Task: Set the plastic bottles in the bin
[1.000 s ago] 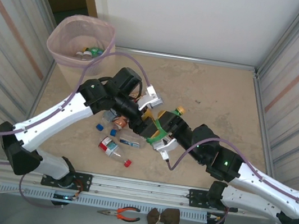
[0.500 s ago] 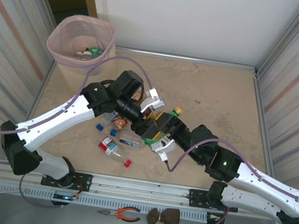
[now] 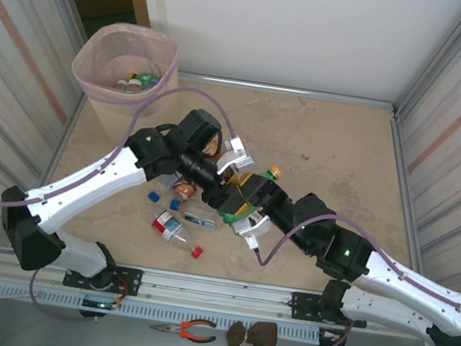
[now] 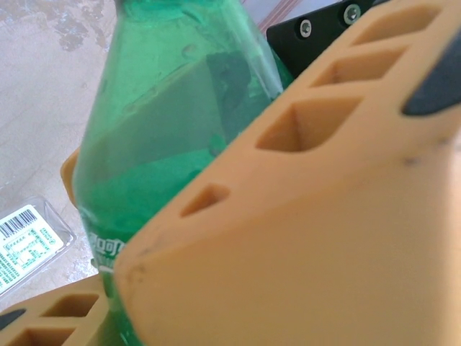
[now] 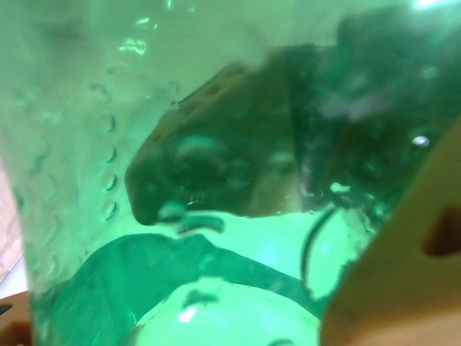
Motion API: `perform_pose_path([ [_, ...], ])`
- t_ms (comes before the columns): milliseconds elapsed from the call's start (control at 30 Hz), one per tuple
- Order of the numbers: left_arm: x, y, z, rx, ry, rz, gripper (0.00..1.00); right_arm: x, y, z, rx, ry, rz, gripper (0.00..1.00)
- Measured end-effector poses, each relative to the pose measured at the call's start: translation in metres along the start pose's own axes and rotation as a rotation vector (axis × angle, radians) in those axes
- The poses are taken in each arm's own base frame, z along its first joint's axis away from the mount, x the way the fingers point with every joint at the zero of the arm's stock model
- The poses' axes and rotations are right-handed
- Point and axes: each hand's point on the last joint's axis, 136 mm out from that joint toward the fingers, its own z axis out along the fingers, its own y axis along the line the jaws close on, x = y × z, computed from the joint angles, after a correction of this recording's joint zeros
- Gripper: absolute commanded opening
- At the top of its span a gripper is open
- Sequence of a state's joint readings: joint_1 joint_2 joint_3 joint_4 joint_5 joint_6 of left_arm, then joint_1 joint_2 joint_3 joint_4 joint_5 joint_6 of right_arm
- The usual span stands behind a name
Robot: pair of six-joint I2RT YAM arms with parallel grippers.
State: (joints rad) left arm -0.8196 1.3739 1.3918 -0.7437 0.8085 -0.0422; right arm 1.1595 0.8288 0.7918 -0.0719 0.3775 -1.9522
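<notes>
Green plastic: the bottle (image 3: 251, 192) is held in the air above the middle of the bench (image 3: 340, 146), its long axis slanting, orange cap (image 3: 276, 171) toward the far right corner and base toward the near left. The right hand (image 3: 250, 204) pinches it, with the arm stretched from the near right. The left hand (image 3: 230, 187) has fingers (image 4: 302, 238) flanking the bottle's body; whether they press it, I cannot tell.

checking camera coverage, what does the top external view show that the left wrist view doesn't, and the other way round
Top external: the bin with bottles inside it, loose bottles on the table, and pliers on the near ledge. Left wrist: yellow fingers close up, flanking the green bottle, and the barcode label on a clear bottle lying nearby. Shared: the green bottle and the table.
</notes>
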Motion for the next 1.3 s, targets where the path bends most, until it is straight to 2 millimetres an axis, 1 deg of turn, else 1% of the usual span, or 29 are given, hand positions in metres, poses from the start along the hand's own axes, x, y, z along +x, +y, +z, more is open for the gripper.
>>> perform_pose_path([
  [167, 0.0, 0.0, -0.001, 0.0, -0.002, 0.022, 0.44, 0.002, -0.003, -0.005, -0.005, -0.01, 0.061, 0.76],
  [300, -0.001, 0.01, -0.011, -0.034, -0.026, 0.015, 0.42, 0.006, -0.006, -0.012, -0.016, -0.016, 0.131, 0.82],
  [433, -0.005, 0.025, -0.026, -0.09, -0.064, 0.004, 0.42, 0.008, -0.003, -0.018, -0.053, -0.021, 0.217, 0.86],
  [600, -0.009, 0.045, -0.053, -0.186, -0.118, -0.022, 0.42, 0.006, 0.012, -0.022, -0.127, -0.025, 0.35, 0.87],
  [667, -0.013, 0.056, -0.069, -0.238, -0.146, -0.037, 0.43, 0.008, 0.019, -0.024, -0.163, -0.017, 0.424, 0.87],
  [767, -0.026, 0.073, -0.1, -0.336, -0.206, -0.052, 0.42, 0.016, 0.026, -0.027, -0.196, 0.009, 0.546, 0.87],
  [867, -0.041, 0.084, -0.137, -0.445, -0.272, -0.052, 0.42, 0.019, 0.032, -0.031, -0.212, 0.022, 0.652, 0.87],
  [933, -0.054, 0.09, -0.165, -0.526, -0.321, -0.044, 0.42, 0.02, 0.033, -0.033, -0.215, 0.025, 0.703, 0.87],
  [1067, -0.07, 0.104, -0.214, -0.669, -0.395, -0.044, 0.42, 0.017, 0.037, -0.036, -0.235, 0.023, 0.766, 0.87],
  [1133, -0.075, 0.115, -0.239, -0.739, -0.422, -0.057, 0.42, 0.016, 0.04, -0.037, -0.249, 0.022, 0.782, 0.87],
  [1300, -0.079, 0.152, -0.294, -0.914, -0.459, -0.108, 0.43, 0.014, 0.04, -0.037, -0.254, 0.02, 0.806, 0.87],
])
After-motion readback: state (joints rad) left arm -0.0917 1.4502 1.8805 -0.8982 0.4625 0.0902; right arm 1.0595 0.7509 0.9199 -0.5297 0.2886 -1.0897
